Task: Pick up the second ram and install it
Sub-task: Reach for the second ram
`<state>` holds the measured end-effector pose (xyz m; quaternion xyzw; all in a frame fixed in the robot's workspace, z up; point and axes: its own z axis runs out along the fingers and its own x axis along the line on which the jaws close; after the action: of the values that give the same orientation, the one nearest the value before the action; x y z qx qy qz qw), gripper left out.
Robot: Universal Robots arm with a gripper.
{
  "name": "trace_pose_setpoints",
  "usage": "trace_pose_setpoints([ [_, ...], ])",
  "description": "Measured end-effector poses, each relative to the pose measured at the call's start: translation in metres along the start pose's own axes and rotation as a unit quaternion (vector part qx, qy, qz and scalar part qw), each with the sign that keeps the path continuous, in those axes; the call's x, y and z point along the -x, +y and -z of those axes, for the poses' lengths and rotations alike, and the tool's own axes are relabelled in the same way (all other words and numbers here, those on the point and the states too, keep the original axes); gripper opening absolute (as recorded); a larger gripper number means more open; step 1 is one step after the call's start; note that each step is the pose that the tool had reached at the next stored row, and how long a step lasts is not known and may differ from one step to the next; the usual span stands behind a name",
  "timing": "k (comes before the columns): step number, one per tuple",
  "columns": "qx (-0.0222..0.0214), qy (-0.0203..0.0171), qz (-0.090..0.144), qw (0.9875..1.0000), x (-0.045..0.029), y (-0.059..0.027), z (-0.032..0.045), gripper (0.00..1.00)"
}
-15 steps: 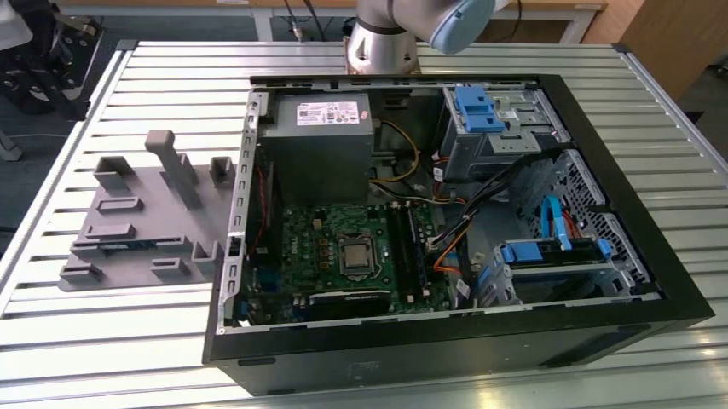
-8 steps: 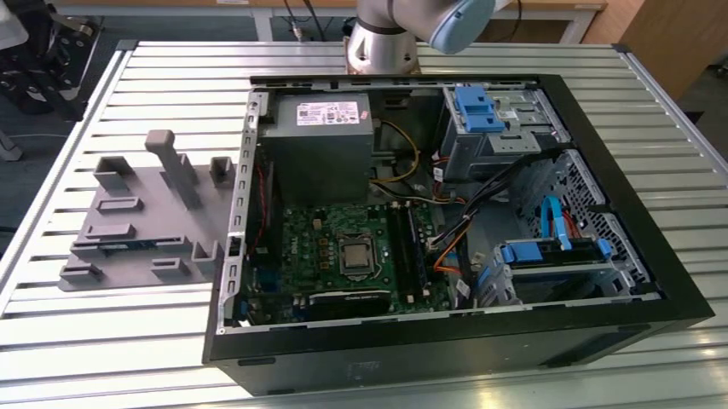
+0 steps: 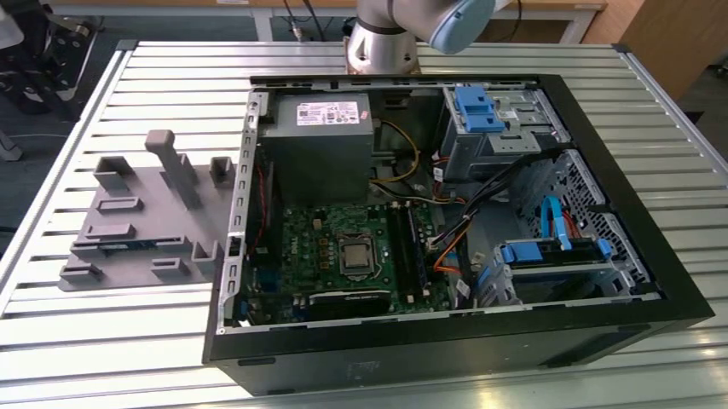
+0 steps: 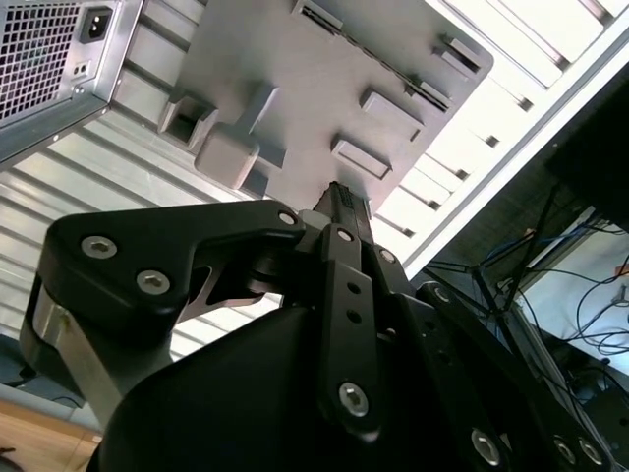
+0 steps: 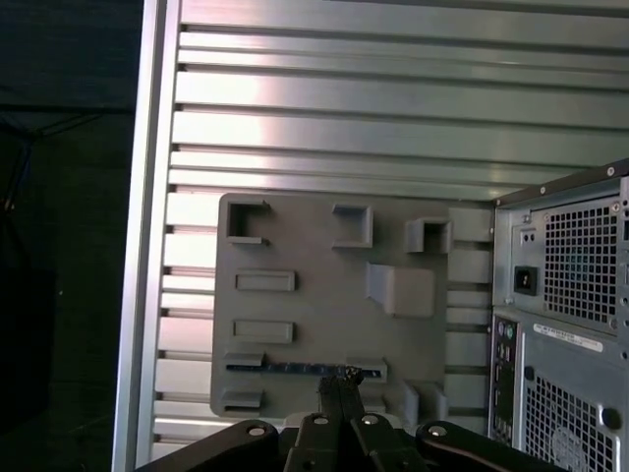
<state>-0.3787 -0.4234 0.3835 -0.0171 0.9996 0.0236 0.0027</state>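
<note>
Second ram (image 5: 295,368) — not yet lifted, is lodged in holder tray (image 5: 314,295); gripper (image 5: 340,382) is held clear, jaws clenched empty.

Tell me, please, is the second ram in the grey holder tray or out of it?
In it: the first wrist view shows the second ram seated in the grey holder tray.

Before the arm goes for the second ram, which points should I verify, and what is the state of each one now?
1. Second ram lying in the grey holder tray: ok.
2. Gripper above the tray, not touching the ram: ok.
3. Gripper open for the grasp: not ok, it looks shut.
4. No other part lying on the ram: ok.
5. Free slot on the motherboard: cannot tell.
</note>
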Motion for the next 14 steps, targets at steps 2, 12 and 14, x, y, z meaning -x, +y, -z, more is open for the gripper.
trace_pose_setpoints([
  [2, 0.0000, 0.0000, 0.000, 1.0000, -0.0007, -0.0005, 0.0000, 0.11],
  [12, 0.0000, 0.0000, 0.000, 1.0000, -0.0151, -0.0007, 0.0001, 0.11],
  [14, 0.0000, 0.0000, 0.000, 1.0000, -0.0175, -0.0006, 0.0001, 0.11],
])
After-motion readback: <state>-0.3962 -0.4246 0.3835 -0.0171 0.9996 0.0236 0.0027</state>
